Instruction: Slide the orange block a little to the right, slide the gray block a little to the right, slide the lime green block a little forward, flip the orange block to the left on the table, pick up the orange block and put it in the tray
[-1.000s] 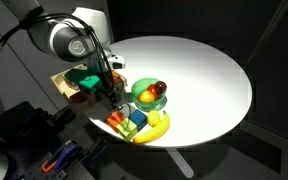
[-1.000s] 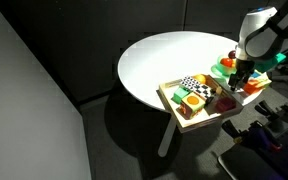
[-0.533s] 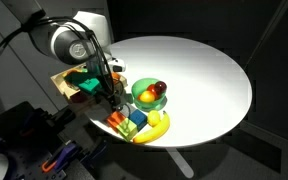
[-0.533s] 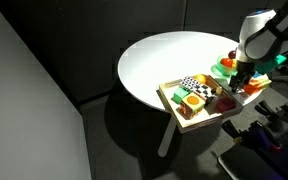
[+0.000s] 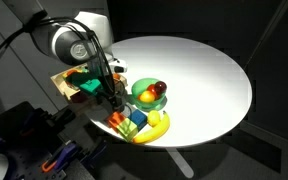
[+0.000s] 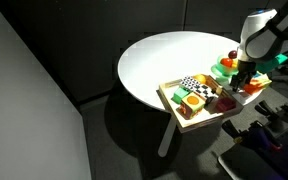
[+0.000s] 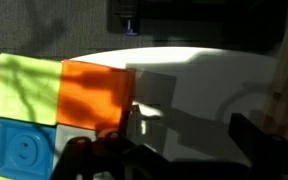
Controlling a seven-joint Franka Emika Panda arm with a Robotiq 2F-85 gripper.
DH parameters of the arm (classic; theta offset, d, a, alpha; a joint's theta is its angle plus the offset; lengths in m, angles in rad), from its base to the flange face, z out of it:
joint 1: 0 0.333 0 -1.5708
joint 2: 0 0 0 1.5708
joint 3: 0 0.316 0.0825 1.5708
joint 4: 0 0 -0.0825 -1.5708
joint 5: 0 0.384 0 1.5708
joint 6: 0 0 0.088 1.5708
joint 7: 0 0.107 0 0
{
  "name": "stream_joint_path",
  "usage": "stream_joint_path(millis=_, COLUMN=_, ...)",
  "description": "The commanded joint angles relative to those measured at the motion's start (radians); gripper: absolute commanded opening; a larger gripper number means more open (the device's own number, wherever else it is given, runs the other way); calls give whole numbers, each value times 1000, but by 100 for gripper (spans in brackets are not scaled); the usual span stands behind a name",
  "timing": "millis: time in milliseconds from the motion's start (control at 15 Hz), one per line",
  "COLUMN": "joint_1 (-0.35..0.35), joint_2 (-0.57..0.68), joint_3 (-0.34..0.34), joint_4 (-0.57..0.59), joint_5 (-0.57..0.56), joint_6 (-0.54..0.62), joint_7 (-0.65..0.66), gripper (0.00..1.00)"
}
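Fingers (image 7: 264, 140) fill the bottom edge of the wrist view, dark and set wide apart, so the gripper (image 7: 174, 150) is spread with nothing between its jaws. Just beyond one of those fingers lies the orange block (image 7: 96, 95), flat on the white table (image 7: 209, 85), its side touching the lime green block (image 7: 29, 85). A blue block (image 7: 22, 150) sits below the lime one, and a paler face under the orange, likely the gray block (image 7: 84, 135), is partly hidden by the finger. The four form a tight cluster near the table's edge, beside a banana (image 5: 156, 126) and a green bowl (image 5: 144, 97) in an exterior view. Farther off, the tray (image 6: 169, 103) holds other toys.

The orange block looks rigid, light and smooth-faced — it should slide easily under a sideways push low on a flat face, but may twist if pushed off-centre. For lifting, opposite flat faces are the place to hold. The face against the lime block leaves no room for a finger until the orange block is moved clear.
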State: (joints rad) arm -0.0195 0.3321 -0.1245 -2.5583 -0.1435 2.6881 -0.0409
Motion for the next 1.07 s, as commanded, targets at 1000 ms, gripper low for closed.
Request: stream_joint_path(millis=1000, joint_1=-5, joint_2=-3, joint_3=-9, joint_4=9, joint_5=-11, joint_6=-8, joint_7=27, gripper=100)
